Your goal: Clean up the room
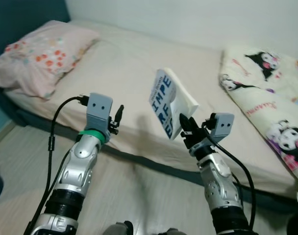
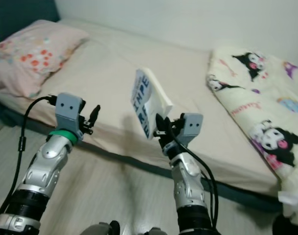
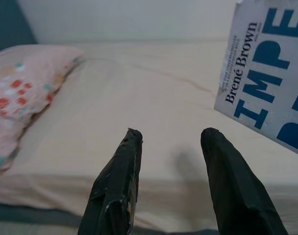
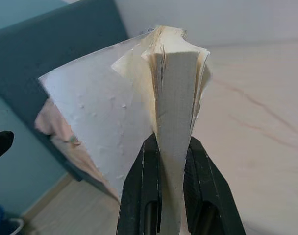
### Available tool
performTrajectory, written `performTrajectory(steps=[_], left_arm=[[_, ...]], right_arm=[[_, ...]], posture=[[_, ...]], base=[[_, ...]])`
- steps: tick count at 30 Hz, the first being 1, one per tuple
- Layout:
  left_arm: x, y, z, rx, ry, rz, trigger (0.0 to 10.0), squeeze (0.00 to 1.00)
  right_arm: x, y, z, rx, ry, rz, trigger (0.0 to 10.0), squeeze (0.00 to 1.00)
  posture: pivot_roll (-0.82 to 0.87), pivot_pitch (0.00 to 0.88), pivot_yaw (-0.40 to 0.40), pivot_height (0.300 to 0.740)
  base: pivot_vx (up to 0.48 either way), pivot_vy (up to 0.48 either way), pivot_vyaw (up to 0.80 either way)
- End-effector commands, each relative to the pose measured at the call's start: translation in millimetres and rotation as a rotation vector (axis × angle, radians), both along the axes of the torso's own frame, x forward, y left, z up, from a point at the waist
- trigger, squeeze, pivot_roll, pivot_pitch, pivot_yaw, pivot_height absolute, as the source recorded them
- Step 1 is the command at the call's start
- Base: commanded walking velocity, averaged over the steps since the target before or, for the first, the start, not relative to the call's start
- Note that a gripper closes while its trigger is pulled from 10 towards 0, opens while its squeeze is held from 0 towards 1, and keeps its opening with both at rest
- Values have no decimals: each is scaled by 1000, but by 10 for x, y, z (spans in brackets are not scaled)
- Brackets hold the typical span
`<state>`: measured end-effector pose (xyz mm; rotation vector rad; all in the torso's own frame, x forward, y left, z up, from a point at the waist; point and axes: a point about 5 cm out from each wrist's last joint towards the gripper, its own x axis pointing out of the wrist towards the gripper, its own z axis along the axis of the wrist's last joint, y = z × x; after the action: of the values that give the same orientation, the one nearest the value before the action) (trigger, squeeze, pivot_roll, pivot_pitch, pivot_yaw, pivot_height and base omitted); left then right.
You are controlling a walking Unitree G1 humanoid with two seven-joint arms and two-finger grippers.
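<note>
— What do we have at the bedside?

— We see our right gripper [image 4: 171,161] raised over the near edge of the bed [image 1: 129,73], its two black fingers [image 4: 146,196] pinched tight on the lower edge of a book [image 1: 169,104]. The book stands up out of the jaws, above them and leaning a little toward our left arm, clear of the sheet. Its white cover with large blue letters faces the left gripper [image 3: 171,142]; from the right wrist we look at the fanned page edges [image 4: 176,103] rising straight out from between the fingers.

— And the left side?

— Our left gripper hangs just short of the mattress edge with its fingers spread apart and nothing between them. The book's cover sits up and to one side of those fingertips, apart from them. We can read "Brené Brown" [image 3: 242,63] printed along the cover in that close view.

— What lies past the jaws?

— Beyond the left gripper, a pink flowered pillow [image 1: 41,54] rests at the head of the bed against a dark teal headboard [image 1: 21,12]. Beyond and outward of the right gripper, a cream blanket [image 1: 271,93] printed with black-and-white cartoon figures lies folded on the mattress, well apart from the book. Black cables [image 1: 53,132] loop from each wrist down along the silver arms, and pale wood flooring [image 1: 21,161] runs beneath them.
</note>
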<state>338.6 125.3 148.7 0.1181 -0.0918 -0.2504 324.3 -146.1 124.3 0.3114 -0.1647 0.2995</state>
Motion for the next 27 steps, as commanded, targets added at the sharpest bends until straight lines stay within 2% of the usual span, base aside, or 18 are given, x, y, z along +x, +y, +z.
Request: performTrajectory(steps=[1,21,27], left_arm=[[-28,-40,-67,-3,22,-16,10000,0],[-15,-34,-103,-11,51,-1,10000,0],[-10,-28,-107,-11,54,7,10000,0]], right_arm=[[-3,-67,12,2,-20,-22,10000,0],[1,-51,16,5,-13,-22,10000,0],[8,-40,10,-41,-17,-29,10000,0]], posture=[[16,54,66,724],[13,56,63,724],[13,58,62,724]], base=[[0,0,0],[0,0,0],[0,0,133]])
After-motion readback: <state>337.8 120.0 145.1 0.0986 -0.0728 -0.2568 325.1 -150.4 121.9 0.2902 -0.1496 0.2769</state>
